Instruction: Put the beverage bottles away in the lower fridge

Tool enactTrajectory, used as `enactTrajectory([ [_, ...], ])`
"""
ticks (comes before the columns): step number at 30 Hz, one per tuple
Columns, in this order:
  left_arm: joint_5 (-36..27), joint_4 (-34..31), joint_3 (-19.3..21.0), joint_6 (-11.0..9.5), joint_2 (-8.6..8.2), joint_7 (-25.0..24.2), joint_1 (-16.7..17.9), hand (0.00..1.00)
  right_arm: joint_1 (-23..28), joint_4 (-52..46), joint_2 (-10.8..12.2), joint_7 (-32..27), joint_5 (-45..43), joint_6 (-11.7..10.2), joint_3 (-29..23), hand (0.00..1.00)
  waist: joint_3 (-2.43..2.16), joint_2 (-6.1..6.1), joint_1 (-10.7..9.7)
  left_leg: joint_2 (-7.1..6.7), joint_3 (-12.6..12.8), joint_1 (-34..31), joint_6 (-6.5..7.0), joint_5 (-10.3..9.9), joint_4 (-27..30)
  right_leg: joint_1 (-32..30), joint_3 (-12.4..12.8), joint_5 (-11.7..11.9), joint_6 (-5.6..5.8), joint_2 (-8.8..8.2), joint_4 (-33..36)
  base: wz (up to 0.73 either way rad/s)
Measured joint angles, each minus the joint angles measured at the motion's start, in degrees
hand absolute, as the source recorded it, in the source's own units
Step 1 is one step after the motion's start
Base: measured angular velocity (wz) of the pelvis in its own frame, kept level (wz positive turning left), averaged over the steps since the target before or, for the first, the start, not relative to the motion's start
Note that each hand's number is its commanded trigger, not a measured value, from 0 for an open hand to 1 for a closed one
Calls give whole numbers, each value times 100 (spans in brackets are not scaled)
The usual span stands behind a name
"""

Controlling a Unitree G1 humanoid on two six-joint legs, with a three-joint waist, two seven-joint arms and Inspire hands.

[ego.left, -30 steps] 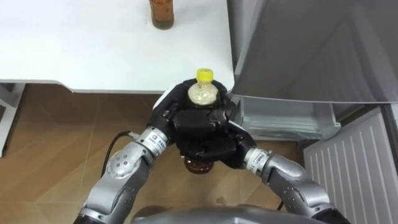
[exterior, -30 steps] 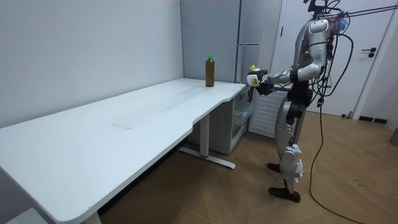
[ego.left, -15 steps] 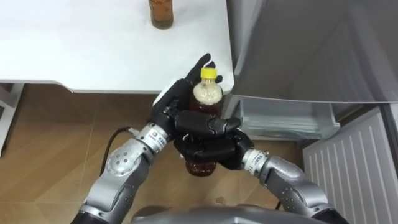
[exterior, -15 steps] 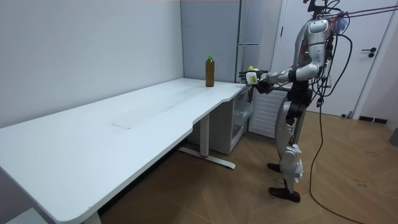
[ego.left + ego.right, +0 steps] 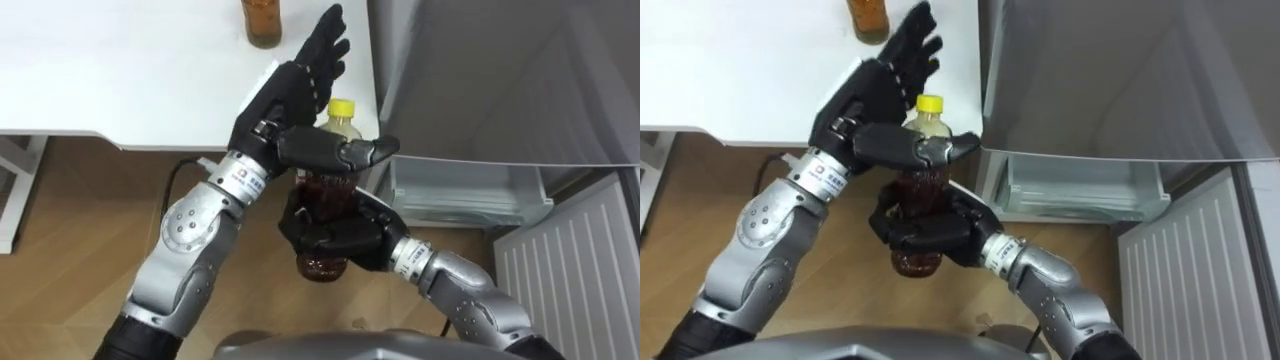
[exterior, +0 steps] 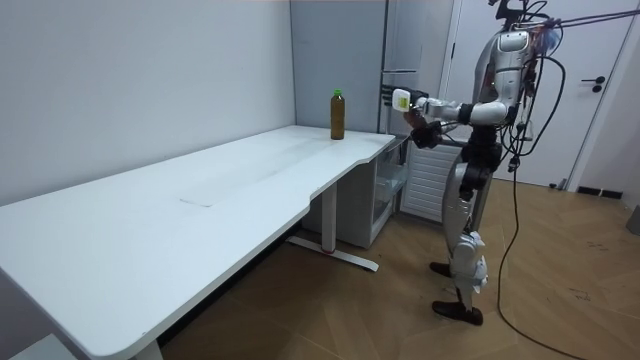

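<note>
Fingers on my right hand (image 5: pixel 345 236) are curled tight round the lower body of the drink bottle (image 5: pixel 322 188), which I hold upright in the air in front of my chest, clear of the worktop (image 5: pixel 120 80). Left hand (image 5: pixel 288 92) is raised behind the bottle's neck, fingers straight and fanned upward. Its thumb lies flat across the front of the bottle's shoulder without gripping.

Bottle contents: dark brown liquid through the body, with a paler band at the shoulder just under the yellow cap (image 5: pixel 342 106).

Second bottle (image 5: pixel 262 22) stands near the worktop's far edge, well apart from my hands, with amber liquid inside. The room view shows it upright with a green cap.

Lower fridge compartment (image 5: pixel 455 165) is open just right of the worktop corner, with a pale translucent drawer (image 5: pixel 460 195) showing in it. I can't tell what's in the drawer. The compartment's white ribbed door (image 5: pixel 565 270) is swung out on my right.

Room view: I'm standing at the worktop's corner, in front of the fridge.
</note>
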Motion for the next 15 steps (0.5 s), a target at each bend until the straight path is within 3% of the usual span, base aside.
enactTrajectory([
  [10,616,-1000,833,-371,-122,453,8,0,105,11,-16,344,-33,-1,-232,100,1,5,28,2,-8,164,1,1,-15,154,-9,-1,1,4,-12,0],
  [13,738,-1215,1134,-462,-119,704,15,0,280,-4,-20,422,-64,-4,-340,100,-21,4,79,2,-27,235,1,0,-39,259,-32,-2,5,5,-74,3],
  [15,860,-1318,1345,-640,-146,897,15,0,406,-10,-9,484,-194,-5,-502,100,-39,27,154,2,-25,256,1,0,-49,282,-20,-2,5,10,-85,0],
])
